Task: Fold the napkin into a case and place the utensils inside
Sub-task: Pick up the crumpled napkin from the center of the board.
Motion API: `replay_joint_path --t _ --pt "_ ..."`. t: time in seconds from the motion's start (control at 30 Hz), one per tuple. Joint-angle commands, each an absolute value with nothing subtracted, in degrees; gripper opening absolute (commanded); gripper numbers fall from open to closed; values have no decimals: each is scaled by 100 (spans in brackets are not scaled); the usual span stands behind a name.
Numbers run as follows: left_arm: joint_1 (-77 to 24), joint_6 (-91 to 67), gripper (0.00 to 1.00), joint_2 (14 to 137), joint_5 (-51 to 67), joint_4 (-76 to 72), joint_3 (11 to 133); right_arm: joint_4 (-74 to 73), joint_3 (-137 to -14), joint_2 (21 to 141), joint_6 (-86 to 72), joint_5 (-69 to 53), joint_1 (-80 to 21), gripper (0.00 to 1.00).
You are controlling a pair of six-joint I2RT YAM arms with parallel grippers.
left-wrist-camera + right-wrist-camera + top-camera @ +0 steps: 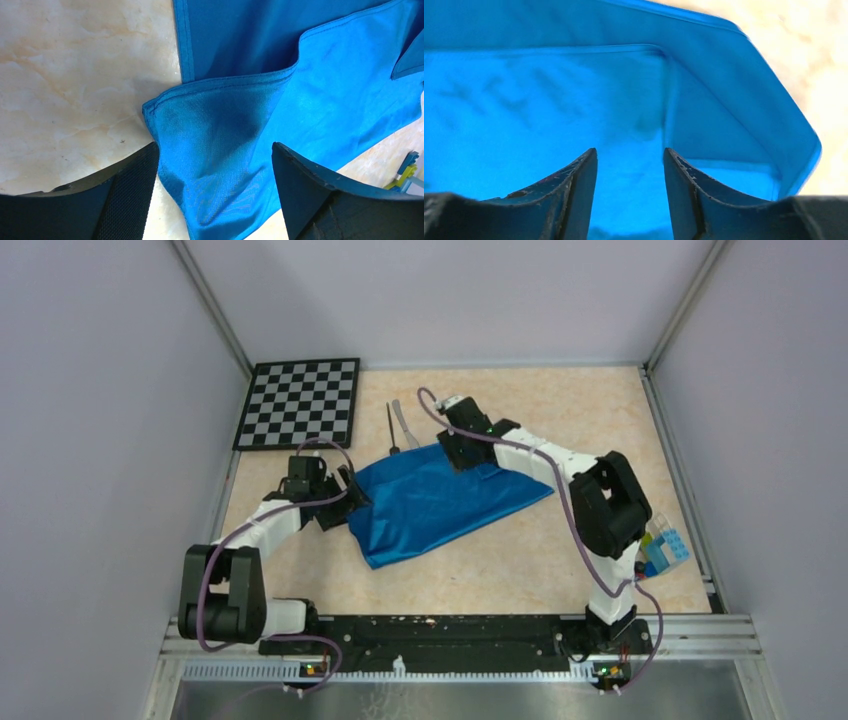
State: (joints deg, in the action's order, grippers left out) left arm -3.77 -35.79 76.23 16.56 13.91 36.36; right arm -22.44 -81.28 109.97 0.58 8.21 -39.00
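From above: bright blue napkin [440, 502] in loose, partly doubled folds at mid-surface [560, 570], not yet a narrow case. Thin dark fork [392, 428] and pale grey knife [404, 423] side by side just beyond its far edge, near ends close to the cloth. Black-and-white checkerboard [300, 402] in the far left corner, its near right corner close to the cloth. Coloured toy bricks [665, 548] at the right edge. Left arm's jaws at the napkin's left corner, right arm's jaws on its far edge, near the cutlery.

Left wrist: jaws spread wide, a hemmed fold of the napkin [310, 90] bunched between them, the left finger at the very edge of the cloth, the right finger over it. No pinch visible. Pale marbled surface [75, 85] to the left, a corner of the bricks [407, 172] at far right.

Right wrist: jaws parted by a narrower gap, low over the napkin [549, 110], with blue cloth filling the space between the fingers. Folded layers with stitched hems just ahead, a strip of bare surface [809, 60] at upper right. Contact with the cloth impossible to tell.
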Motion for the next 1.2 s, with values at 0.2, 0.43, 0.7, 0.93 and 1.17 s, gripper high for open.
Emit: replay_joint_path --t 0.2,0.43,0.7,0.93,1.17 --pt "-350 -3519 87 7068 1841 1314 3530 -843 -6174 9518 -4640 174 -2735 54" --pt "-343 -3504 87 7033 1885 1196 3453 1302 -4780 9190 -5497 -1191 -1613 50" --pt "-302 -3546 90 7184 1902 1062 3412 2266 -4638 9911 -5725 -1544 -1410 42" --pt "-161 -3603 88 7423 2117 891 3424 2174 -4517 9954 -5633 -1364 -1371 46" --pt "-95 -3556 88 7525 2241 812 3428 2477 -4260 9996 -5495 -1506 -1121 48"
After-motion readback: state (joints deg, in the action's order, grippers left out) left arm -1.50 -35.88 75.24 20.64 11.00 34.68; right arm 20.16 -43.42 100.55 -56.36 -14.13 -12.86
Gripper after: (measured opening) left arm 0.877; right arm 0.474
